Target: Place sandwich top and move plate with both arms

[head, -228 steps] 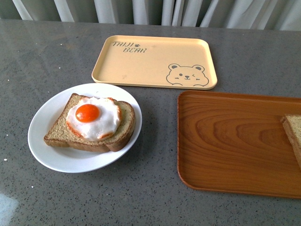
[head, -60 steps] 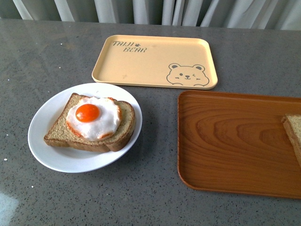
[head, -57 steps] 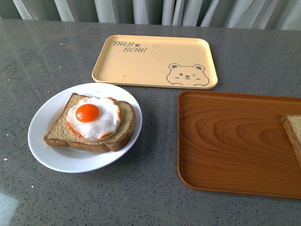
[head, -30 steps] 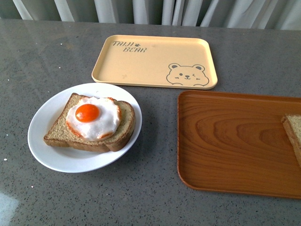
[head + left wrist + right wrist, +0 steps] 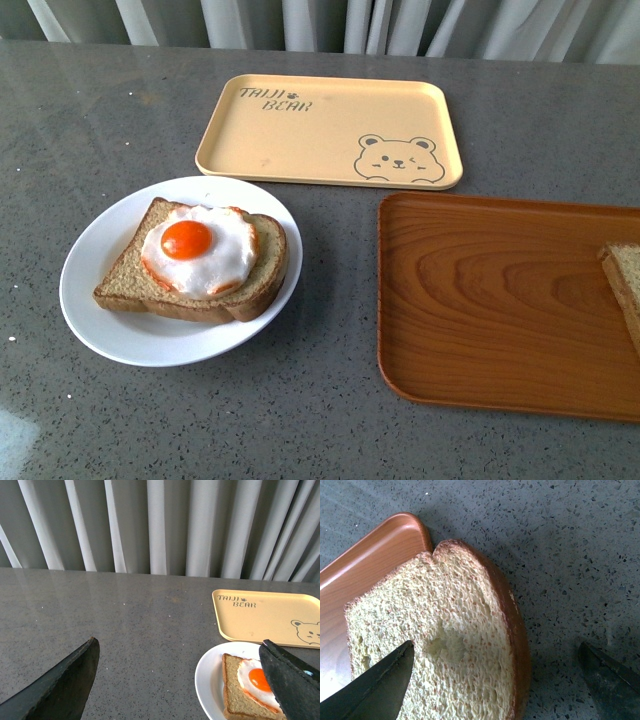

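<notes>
Plate (image 5: pixel 150 345) left — wooden tray (image 5: pixel 480 300) right

The front view looks from above the near side of the grey table (image 5: pixel 320 420), tilted down and facing the curtain (image 5: pixel 330 20) beyond it. It is wide enough to hold the plate (image 5: pixel 85 300), the bear tray (image 5: pixel 300 130) and most of the wooden tray (image 5: pixel 480 300). The left wrist view sits low and nearly level, facing the same curtain between the spread fingers of the left gripper (image 5: pixel 179 644); it shares plate and bear tray with the front view. The right wrist view hangs very close, looking steeply down between the parted fingers of the right gripper (image 5: pixel 495 646) onto the sandwich top (image 5: pixel 470 605) and a wooden tray corner; the front view catches that slice only at its right edge
</notes>
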Motion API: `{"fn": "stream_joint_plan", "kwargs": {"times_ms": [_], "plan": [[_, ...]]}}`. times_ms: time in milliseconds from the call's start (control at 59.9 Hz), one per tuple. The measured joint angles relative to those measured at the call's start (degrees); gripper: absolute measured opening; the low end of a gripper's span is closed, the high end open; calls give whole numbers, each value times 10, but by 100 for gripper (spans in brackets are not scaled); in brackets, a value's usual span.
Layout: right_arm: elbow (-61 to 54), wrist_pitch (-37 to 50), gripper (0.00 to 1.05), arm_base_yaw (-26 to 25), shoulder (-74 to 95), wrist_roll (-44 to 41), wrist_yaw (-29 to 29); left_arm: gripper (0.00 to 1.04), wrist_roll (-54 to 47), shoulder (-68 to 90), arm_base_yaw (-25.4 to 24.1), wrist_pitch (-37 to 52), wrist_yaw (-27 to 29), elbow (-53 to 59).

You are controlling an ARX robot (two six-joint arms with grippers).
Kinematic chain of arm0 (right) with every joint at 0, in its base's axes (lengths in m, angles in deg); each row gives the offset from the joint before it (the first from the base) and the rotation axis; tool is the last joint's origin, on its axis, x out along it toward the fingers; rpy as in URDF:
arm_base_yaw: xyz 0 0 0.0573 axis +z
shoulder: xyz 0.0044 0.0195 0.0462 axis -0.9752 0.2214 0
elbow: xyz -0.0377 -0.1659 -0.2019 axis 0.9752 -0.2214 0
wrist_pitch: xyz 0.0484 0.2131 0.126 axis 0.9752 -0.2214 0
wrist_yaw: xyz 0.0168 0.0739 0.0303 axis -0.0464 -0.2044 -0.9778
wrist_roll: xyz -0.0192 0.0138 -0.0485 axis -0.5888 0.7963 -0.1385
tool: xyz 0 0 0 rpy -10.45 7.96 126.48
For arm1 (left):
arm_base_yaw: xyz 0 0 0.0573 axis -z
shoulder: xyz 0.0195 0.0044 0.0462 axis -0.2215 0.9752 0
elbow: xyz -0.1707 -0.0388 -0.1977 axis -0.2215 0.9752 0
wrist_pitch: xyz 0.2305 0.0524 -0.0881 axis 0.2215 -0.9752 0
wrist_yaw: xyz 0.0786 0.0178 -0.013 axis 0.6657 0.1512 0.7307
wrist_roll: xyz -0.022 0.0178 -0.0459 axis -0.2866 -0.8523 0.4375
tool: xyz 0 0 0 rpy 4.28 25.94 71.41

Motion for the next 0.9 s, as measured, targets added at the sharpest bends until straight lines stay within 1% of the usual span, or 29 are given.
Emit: {"fn": "stream_joint_plan", "kwargs": {"times_ms": [33, 84, 117, 167, 200, 334, 434, 618, 685, 902], "plan": [[0, 0, 94, 0, 0, 1, -1, 96, 0, 0, 0, 0, 0, 0], [1, 0, 86, 0, 2, 2, 1, 96, 0, 0, 0, 0, 0, 0], [1, 0, 83, 0, 2, 2, 0, 96, 0, 0, 0, 0, 0, 0], [1, -2, 74, 0, 2, 7, -2, 96, 0, 0, 0, 0, 0, 0], [1, -3, 71, 0, 2, 9, -4, 96, 0, 0, 0, 0, 0, 0], [1, -6, 50, 0, 2, 16, -13, 96, 0, 0, 0, 0, 0, 0], [1, -18, 30, -4, -10, 24, -18, 96, 0, 0, 0, 0, 0, 0], [0, -45, 7, -15, -50, 28, -33, 96, 0, 0, 0, 0, 0, 0], [-2, -56, 3, -19, -67, 30, -41, 96, 0, 0, 0, 0, 0, 0], [-9, -108, 3, -16, -144, 62, -86, 96, 0, 0, 0, 0, 0, 0]]}}
